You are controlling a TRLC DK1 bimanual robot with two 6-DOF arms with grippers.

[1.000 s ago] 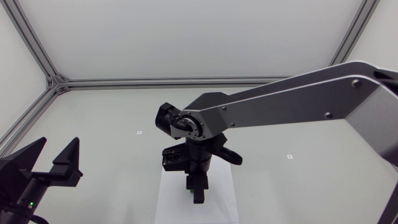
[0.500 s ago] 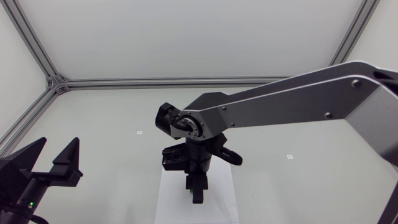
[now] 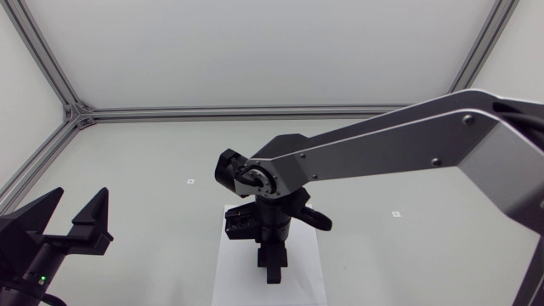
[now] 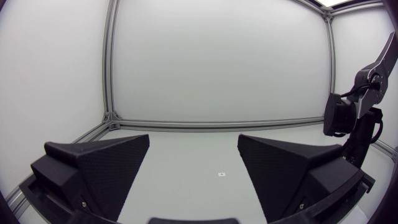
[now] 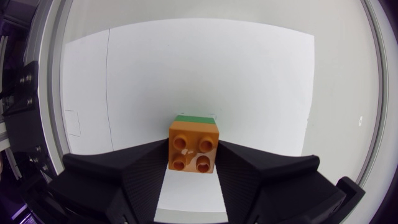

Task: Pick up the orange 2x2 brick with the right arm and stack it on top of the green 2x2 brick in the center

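In the right wrist view the orange 2x2 brick (image 5: 193,146) sits between the fingers of my right gripper (image 5: 193,163), both fingers touching its sides. A strip of the green 2x2 brick (image 5: 196,117) shows just past the orange one, directly beneath it. From the head view my right arm reaches in to the table's middle, its gripper (image 3: 270,269) pointing down over the white sheet (image 3: 229,280) and hiding both bricks. My left gripper (image 3: 75,223) stands open at the left front, and between its fingers (image 4: 193,168) there is nothing.
The white paper sheet (image 5: 249,93) lies under the bricks in the middle of the table. Small markers dot the table top (image 3: 190,181) (image 3: 395,213). An aluminium frame (image 3: 76,113) runs along the back and left edges.
My right arm has sunk a little and its gripper has shifted toward the sheet's front. The green speck seen beside the fingers earlier is now covered. The left arm has not moved.
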